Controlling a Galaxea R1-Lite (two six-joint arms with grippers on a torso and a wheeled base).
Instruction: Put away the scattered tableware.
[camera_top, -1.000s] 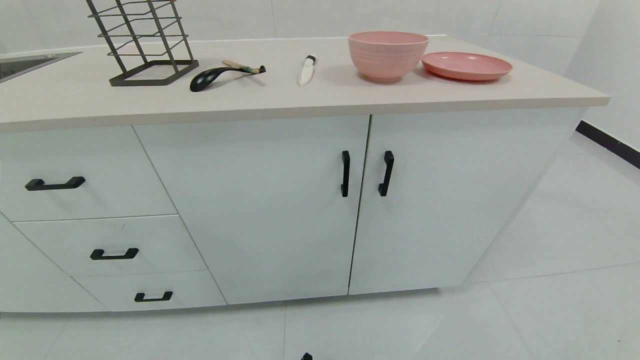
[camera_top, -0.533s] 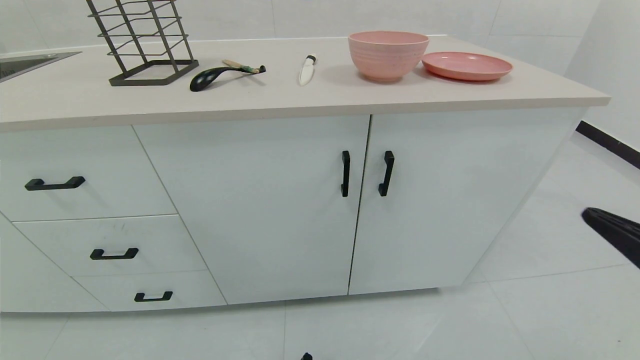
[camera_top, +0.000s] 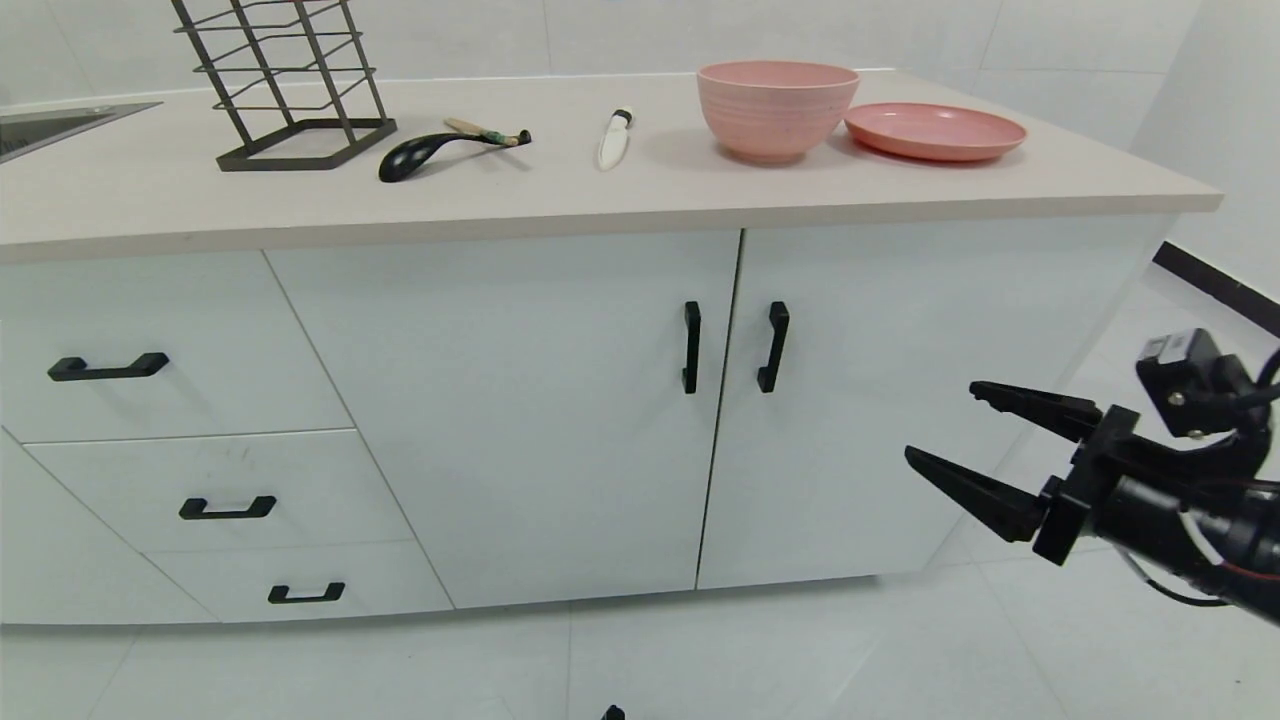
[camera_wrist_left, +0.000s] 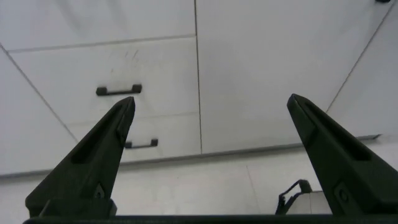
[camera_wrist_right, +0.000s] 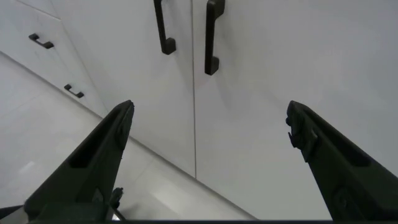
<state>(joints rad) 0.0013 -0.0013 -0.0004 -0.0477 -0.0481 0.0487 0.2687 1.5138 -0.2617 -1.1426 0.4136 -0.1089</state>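
On the countertop (camera_top: 600, 195) lie a black spoon (camera_top: 412, 154), a wooden-handled utensil (camera_top: 485, 132) across its handle, and a white knife (camera_top: 613, 140). To their right stand a pink bowl (camera_top: 776, 106) and a pink plate (camera_top: 934, 130). A black wire rack (camera_top: 290, 80) stands at the back left. My right gripper (camera_top: 950, 428) hangs open and empty at the lower right, in front of the right cabinet door and well below the counter. In the right wrist view that gripper (camera_wrist_right: 210, 111) faces the two door handles (camera_wrist_right: 189, 34). My left gripper (camera_wrist_left: 211, 104) is open and empty, low before the drawers.
The cabinet has two doors with black handles (camera_top: 732, 346) and three drawers (camera_top: 170, 440) at the left, seen also in the left wrist view as drawers (camera_wrist_left: 118, 90). A sink (camera_top: 50, 125) sits at the counter's far left. Tiled floor (camera_top: 1000, 650) lies open below.
My right arm has come into the head view from the right edge, moving left toward the right cabinet door, its gripper open. The tableware has not moved.
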